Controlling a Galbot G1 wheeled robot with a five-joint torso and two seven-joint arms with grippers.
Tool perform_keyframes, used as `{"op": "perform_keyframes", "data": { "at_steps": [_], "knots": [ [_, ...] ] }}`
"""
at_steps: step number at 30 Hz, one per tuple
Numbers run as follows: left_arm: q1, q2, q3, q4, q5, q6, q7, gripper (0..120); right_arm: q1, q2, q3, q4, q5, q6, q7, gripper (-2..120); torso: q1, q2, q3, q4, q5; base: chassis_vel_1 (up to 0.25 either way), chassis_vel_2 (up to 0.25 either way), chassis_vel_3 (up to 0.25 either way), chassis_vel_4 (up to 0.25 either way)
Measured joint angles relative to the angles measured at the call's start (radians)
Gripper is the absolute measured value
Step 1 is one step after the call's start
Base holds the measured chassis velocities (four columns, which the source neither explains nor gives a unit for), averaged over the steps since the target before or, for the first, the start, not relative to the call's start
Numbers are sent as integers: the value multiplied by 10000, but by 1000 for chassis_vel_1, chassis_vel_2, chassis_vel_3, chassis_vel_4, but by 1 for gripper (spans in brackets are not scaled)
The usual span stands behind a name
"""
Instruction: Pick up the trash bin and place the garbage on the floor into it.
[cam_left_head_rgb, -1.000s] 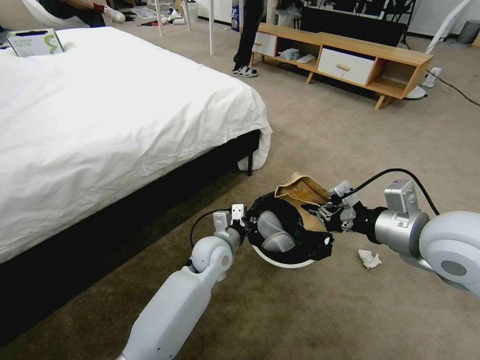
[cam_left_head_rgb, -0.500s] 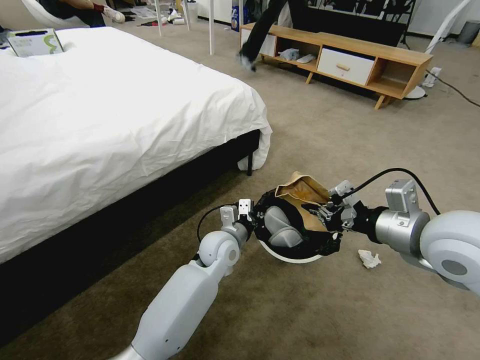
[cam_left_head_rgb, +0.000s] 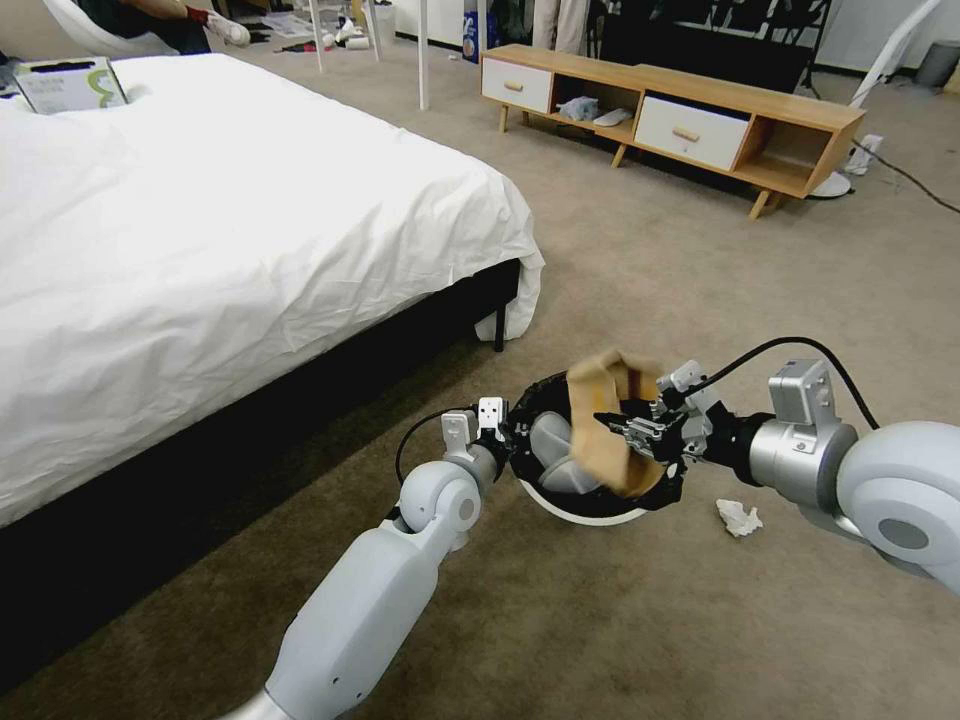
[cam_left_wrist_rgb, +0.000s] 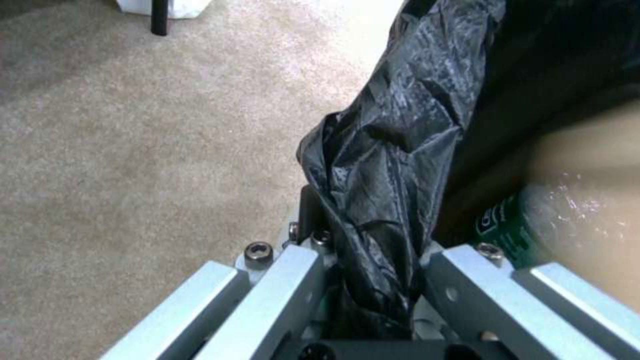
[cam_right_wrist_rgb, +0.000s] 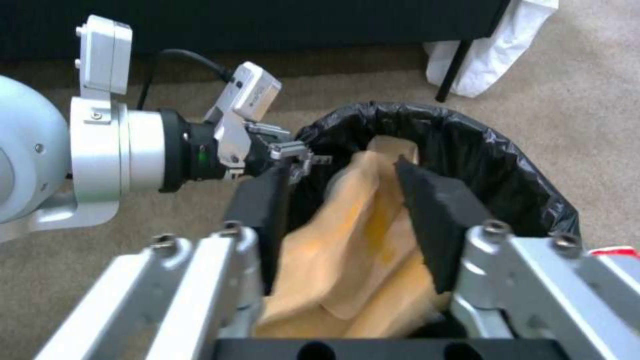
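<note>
My left gripper (cam_left_head_rgb: 505, 435) is shut on the rim of the trash bin (cam_left_head_rgb: 580, 512), a small white bin with a black liner, and holds it above the carpet. In the left wrist view, the left gripper (cam_left_wrist_rgb: 373, 260) pinches the liner fold (cam_left_wrist_rgb: 393, 150). Just over the bin mouth, my right gripper (cam_left_head_rgb: 628, 428) is open. The brown paper bag (cam_right_wrist_rgb: 353, 250) hangs loose and blurred between its pads (cam_right_wrist_rgb: 433, 215), dropping into the bin (cam_right_wrist_rgb: 493, 150). A green-labelled bottle (cam_left_wrist_rgb: 510, 227) lies inside. A crumpled white tissue (cam_left_head_rgb: 738, 517) lies on the floor to the bin's right.
The white-sheeted bed (cam_left_head_rgb: 200, 250) fills the left side, its black leg (cam_left_head_rgb: 498, 330) close behind the bin. A low wooden cabinet (cam_left_head_rgb: 690, 110) stands at the back, with a cable (cam_left_head_rgb: 900, 170) on the floor beyond it. Open carpet (cam_left_head_rgb: 700, 620) lies in front and to the right.
The right gripper has opened and the brown paper bag is starting to drop from above the rim into the bin. The left arm shifted the bin slightly right a second ago, then held still.
</note>
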Motion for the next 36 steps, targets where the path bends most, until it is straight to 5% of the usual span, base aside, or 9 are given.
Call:
{"op": "perform_keyframes", "data": {
  "at_steps": [14, 28, 36],
  "knots": [
    [-17, 28, -11, 39, 17, -21, 23, 2, -3, 46, -43, -89, -71, 131, -5, 98, 0, 0, 0, 0, 0, 0, 0, 0, 0],
    [95, 257, -262, -299, -58, -5, -33, 2, -19, 113, 871, -72, -138, 424, 2, 100, 0, -1, 0, 0, -1, 0, 0, 0, 0],
    [244, 687, -833, -1047, -145, 364, -265, 2, -60, 242, 2309, -174, -578, 698, -82, 100, 0, -1, -1, -1, -2, 0, 0, 0, 0]
  ]
}}
